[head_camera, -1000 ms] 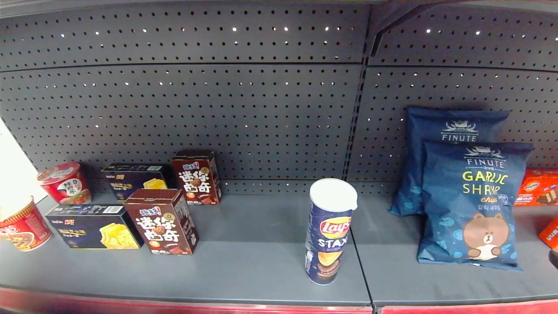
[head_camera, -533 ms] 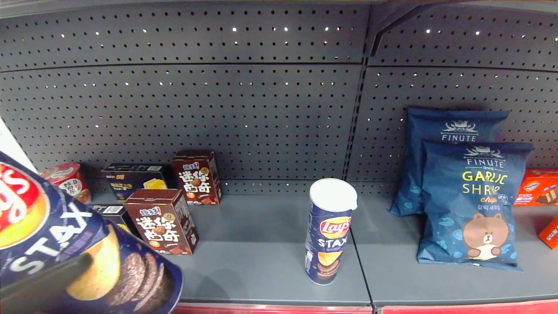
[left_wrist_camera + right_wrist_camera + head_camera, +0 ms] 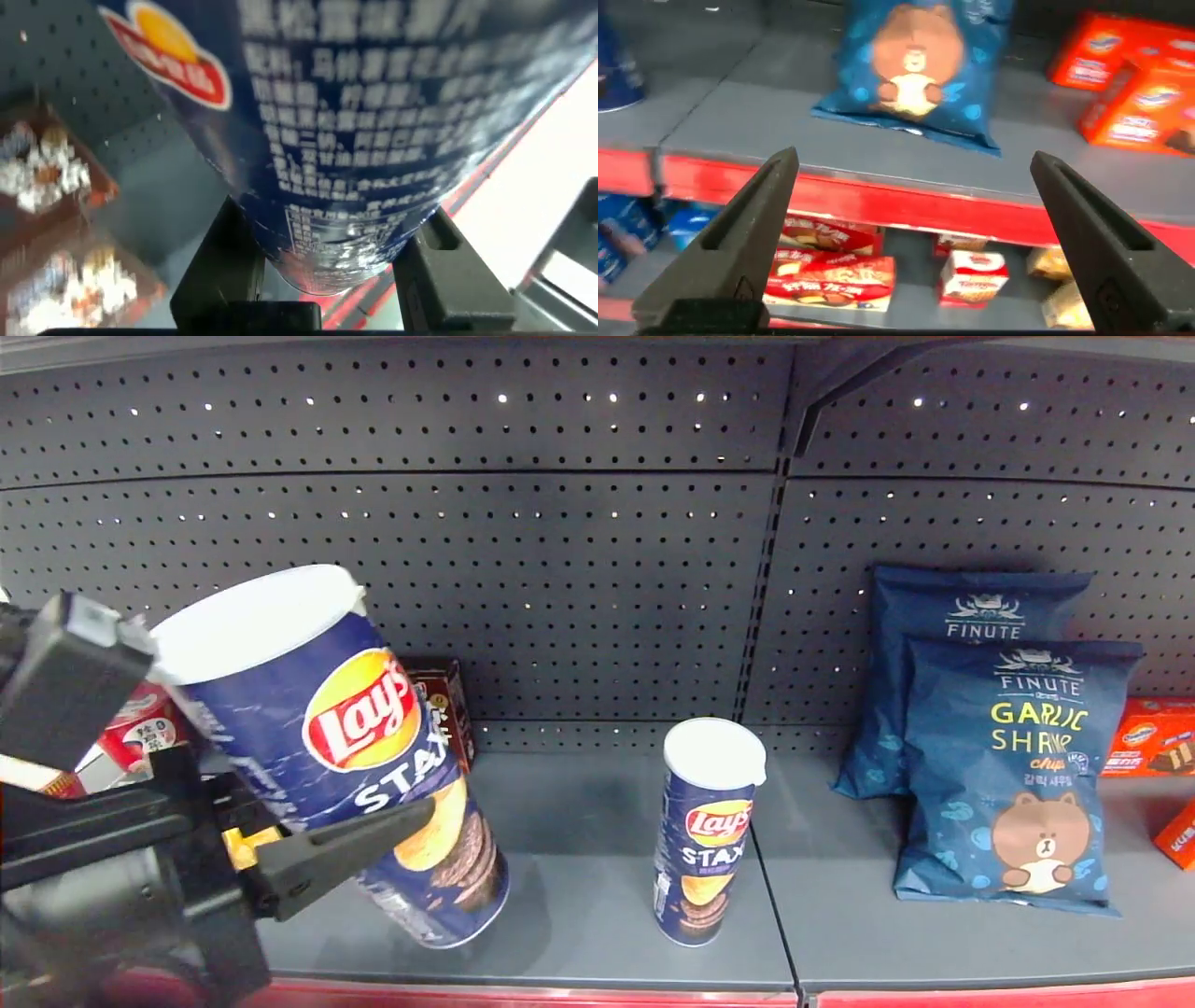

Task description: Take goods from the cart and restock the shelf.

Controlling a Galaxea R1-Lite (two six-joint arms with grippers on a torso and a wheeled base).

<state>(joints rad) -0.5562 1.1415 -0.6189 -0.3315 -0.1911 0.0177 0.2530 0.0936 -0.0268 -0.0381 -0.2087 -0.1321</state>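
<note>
Chips can [image 3: 345, 747] sits clamped in my left gripper [image 3: 332, 280], tilted, left of the standing can [image 3: 707, 831] on the shelf [image 3: 579, 905]: two cans in all. Right of that can lean two blue bags [image 3: 1013, 775]. My right gripper [image 3: 915, 233] is spread wide.

A dark blue cylindrical chip can [image 3: 374, 140] with white print and a red-and-yellow logo stood close to the camera. The left gripper [image 3: 332, 275] clasped its lower part, one black finger [image 3: 448, 285] on each side. Beside it, blurred brown cardboard boxes [image 3: 51, 177] sat on a grey metal shelf [image 3: 177, 187] before a dark perforated back panel [image 3: 65, 56].
</note>
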